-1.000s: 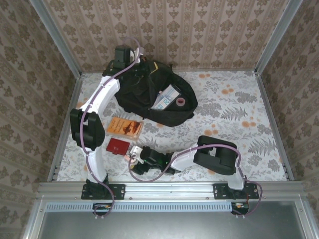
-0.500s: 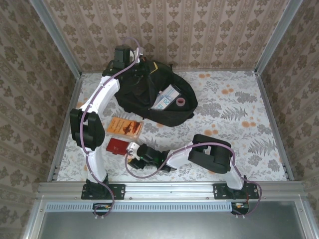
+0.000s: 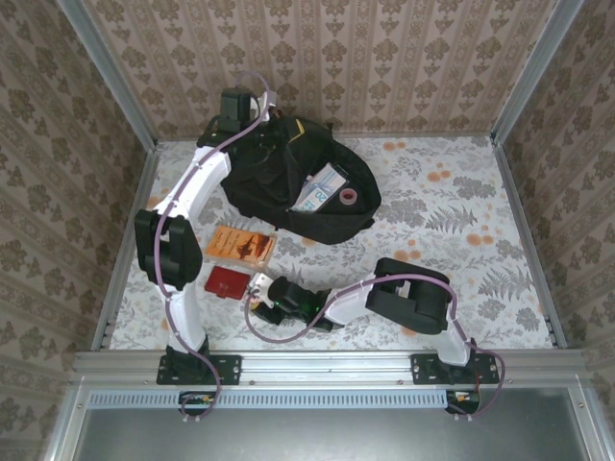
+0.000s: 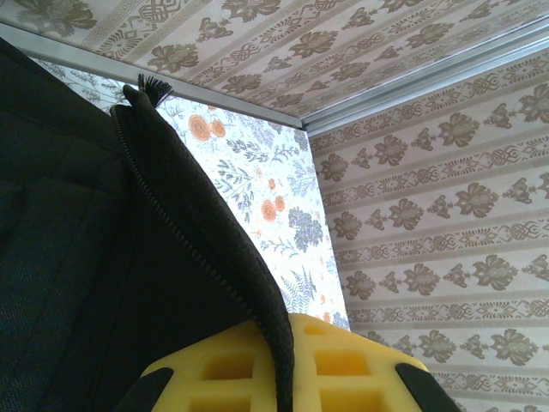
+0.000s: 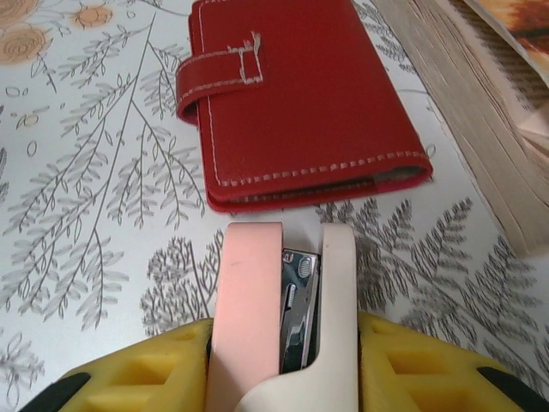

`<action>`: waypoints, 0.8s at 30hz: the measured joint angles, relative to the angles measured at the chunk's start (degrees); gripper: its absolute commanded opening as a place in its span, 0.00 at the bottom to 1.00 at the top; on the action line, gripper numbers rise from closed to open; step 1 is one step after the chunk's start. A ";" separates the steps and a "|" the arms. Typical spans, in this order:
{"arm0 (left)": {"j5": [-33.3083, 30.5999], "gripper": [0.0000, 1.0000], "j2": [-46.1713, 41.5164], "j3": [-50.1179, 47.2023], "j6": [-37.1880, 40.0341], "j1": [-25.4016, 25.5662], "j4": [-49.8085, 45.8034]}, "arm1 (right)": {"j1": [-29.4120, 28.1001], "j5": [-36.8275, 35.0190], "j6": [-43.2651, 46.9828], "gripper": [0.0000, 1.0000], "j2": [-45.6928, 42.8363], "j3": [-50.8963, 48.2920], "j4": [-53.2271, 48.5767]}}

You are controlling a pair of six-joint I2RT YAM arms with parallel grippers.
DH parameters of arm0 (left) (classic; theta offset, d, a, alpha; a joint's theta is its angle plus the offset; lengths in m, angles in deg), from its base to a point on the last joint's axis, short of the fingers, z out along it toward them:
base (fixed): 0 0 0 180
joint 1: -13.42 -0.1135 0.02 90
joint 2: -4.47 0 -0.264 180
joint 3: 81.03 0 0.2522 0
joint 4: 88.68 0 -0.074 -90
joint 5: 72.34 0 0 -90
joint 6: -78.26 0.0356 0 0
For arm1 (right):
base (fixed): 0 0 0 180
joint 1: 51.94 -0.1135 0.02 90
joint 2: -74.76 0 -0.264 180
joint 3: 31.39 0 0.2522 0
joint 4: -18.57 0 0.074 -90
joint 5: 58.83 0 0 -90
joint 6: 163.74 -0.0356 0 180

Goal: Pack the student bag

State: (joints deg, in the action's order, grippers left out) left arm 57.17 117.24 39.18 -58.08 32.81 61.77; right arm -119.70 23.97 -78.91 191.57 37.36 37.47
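Note:
The student bag (image 3: 279, 182), a large black backpack, lies open at the back of the table, with a white and blue box (image 3: 322, 186) and a small roll (image 3: 348, 196) inside. My left gripper (image 3: 259, 128) is at the bag's back edge. In the left wrist view it (image 4: 287, 348) is shut on the bag's zippered rim (image 4: 214, 257). Low on the table at the front left, my right gripper (image 3: 261, 296) is closing on a pink and white stapler (image 5: 283, 309). The stapler sits between the yellow pads (image 5: 403, 365), still on the table.
A red wallet (image 5: 300, 103) lies just beyond the stapler, also seen on the table's left side (image 3: 228, 282). An orange book (image 3: 240, 244) lies between the wallet and the bag, its page edge (image 5: 480, 112) to the right of the wallet. The table's right half is bare cloth.
The right gripper's jaws have closed in on the stapler and the arm has edged slightly left. The left gripper and the bag have not moved.

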 measured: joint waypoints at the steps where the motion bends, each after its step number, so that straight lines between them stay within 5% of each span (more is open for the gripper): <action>1: 0.00 0.00 0.00 0.00 0.00 0.00 0.00 | 0.04 -0.13 0.00 0.37 -0.70 -0.68 -0.20; 13: 0.00 0.00 0.00 0.00 0.00 0.00 0.00 | 7.02 -3.06 0.02 0.35 -21.05 -10.84 -1.25; 24: 0.35 0.00 0.00 0.00 -0.02 0.00 0.00 | 25.68 -2.62 1.33 0.32 -35.50 -5.62 -12.02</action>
State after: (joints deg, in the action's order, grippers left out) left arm 57.52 117.24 39.18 -58.11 32.81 61.77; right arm -94.02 21.34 -77.57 156.08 31.74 25.45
